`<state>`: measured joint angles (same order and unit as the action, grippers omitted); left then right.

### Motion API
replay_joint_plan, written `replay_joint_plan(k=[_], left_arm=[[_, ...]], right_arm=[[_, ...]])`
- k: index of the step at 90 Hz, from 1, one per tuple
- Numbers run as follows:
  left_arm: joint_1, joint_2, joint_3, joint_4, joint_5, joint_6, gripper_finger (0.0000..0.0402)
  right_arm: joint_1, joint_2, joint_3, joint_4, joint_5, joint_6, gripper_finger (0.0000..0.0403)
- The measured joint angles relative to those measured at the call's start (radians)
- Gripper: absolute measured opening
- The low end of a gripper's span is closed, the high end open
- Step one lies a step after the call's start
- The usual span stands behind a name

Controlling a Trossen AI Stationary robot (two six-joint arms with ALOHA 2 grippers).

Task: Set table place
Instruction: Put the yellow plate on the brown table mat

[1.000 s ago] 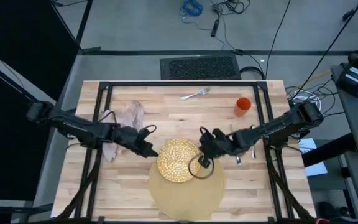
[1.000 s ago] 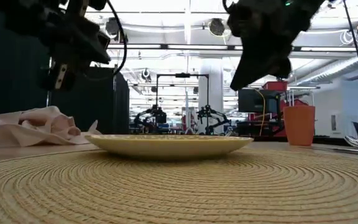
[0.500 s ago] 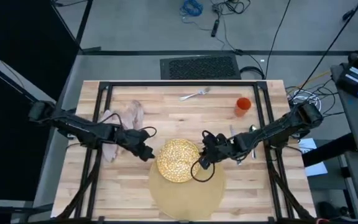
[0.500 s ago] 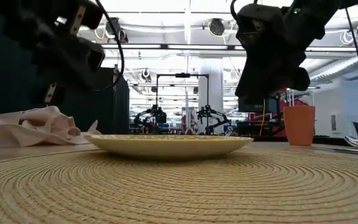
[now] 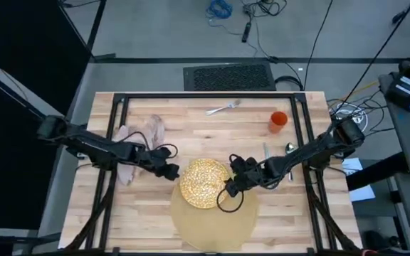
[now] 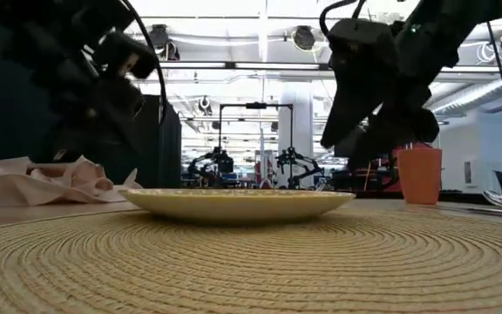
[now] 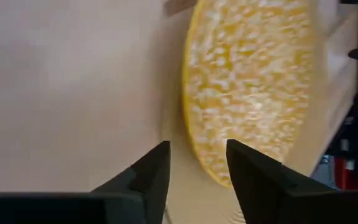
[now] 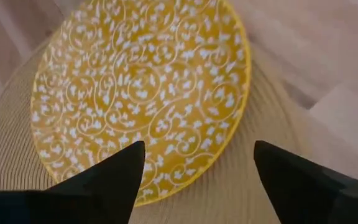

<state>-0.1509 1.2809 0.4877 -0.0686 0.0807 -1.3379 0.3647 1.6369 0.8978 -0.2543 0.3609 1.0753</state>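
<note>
Here both claws, left point(image 5: 171, 171) and right point(image 5: 228, 188), flank the plate point(image 5: 203, 183), agape, empty

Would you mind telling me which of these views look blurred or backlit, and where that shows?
Low view: both arms are dark silhouettes against bright ceiling lights, and the left claw is smeared by motion; the plate is sharp. Left wrist view: soft all over, the plate's pattern smudged. Right wrist view: the pattern reads crisply.

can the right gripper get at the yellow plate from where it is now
Probably yes. The right gripper hangs open at the yellow plate's right edge, with nothing between them, and the plate lies bare on the placemat. The left gripper flanks the opposite side.
</note>
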Motion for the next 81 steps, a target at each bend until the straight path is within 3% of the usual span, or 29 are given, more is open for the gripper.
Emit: replay_joint_plan(k=[39, 61, 81], left_arm=[[0.001, 0.119, 0.0, 0.104, -0.012, 0.007, 0.0151], [0.001, 0.185, 0.001, 0.267, -0.008, 0.009, 0.0151], [0.001, 0.212, 0.002, 0.292, 0.017, 0.009, 0.0151]], right_arm=[[0.01, 0.082, 0.0, 0.005, 0.004, 0.052, 0.0276], [-0.004, 0.129, 0.0, 0.096, -0.006, 0.042, 0.0275], [-0.025, 0.137, 0.0, 0.11, -0.024, 0.024, 0.0244]])
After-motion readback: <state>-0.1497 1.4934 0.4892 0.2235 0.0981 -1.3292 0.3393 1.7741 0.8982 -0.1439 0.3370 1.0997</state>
